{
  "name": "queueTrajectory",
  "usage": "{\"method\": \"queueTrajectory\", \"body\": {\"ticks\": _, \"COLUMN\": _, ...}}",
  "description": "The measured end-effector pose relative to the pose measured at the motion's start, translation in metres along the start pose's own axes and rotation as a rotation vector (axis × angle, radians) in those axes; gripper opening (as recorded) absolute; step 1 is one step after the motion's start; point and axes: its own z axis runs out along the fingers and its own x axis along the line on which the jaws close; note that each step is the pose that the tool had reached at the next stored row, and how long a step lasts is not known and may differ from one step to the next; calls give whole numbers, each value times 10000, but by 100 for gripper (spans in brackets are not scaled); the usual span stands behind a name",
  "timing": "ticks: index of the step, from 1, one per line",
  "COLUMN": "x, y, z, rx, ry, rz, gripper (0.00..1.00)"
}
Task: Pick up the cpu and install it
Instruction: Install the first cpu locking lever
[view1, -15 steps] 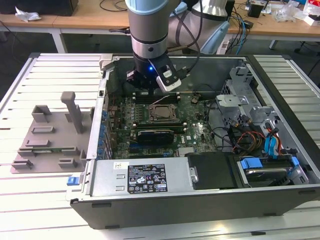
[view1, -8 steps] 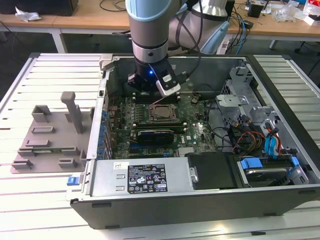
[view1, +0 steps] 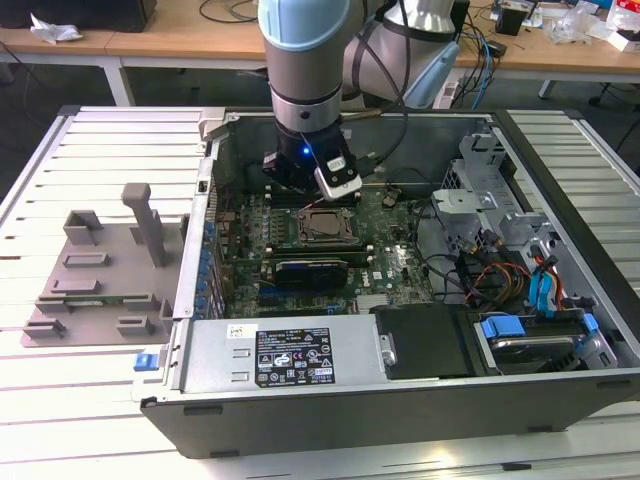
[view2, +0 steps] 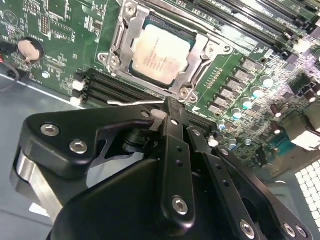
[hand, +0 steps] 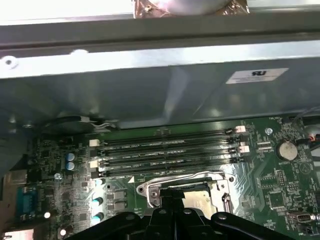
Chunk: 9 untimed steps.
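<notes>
The cpu (view2: 161, 54), a small silvery square chip, lies flat inside the metal socket frame (view2: 197, 55) on the green motherboard (view1: 395, 265). In the exterior view the socket with the cpu (view1: 322, 226) sits just in front of the arm's wrist (view1: 310, 150), which hangs low inside the open computer case. My gripper (view2: 169, 103) hovers above the board beside the socket, its black fingers drawn together with nothing between them. In the first wrist view the gripper (hand: 173, 197) partly covers the cpu (hand: 202, 204).
Memory slots (hand: 165, 150) run between the socket and the grey case wall (hand: 150, 85). A long black card (view1: 310, 270) lies in front of the socket. The power supply (view1: 290, 355), loose cables (view1: 480, 270) and a drive bay (view1: 530, 335) crowd the case. A grey fixture (view1: 100, 270) stands outside it.
</notes>
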Motion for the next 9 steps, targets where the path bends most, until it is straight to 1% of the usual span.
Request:
{"method": "queueTrajectory", "body": {"ticks": 2, "x": -43, "y": 1, "z": 15, "rx": 28, "ry": 9, "rz": 135, "gripper": 11}}
{"method": "queueTrajectory", "body": {"ticks": 3, "x": -78, "y": 2, "z": 28, "rx": 46, "ry": 20, "rz": 240, "gripper": 11}}
{"method": "queueTrajectory", "body": {"ticks": 7, "x": -124, "y": 4, "z": 44, "rx": 72, "ry": 37, "rz": 375, "gripper": 11}}
{"method": "queueTrajectory", "body": {"ticks": 9, "x": -159, "y": 5, "z": 57, "rx": 89, "ry": 48, "rz": 477, "gripper": 11}}
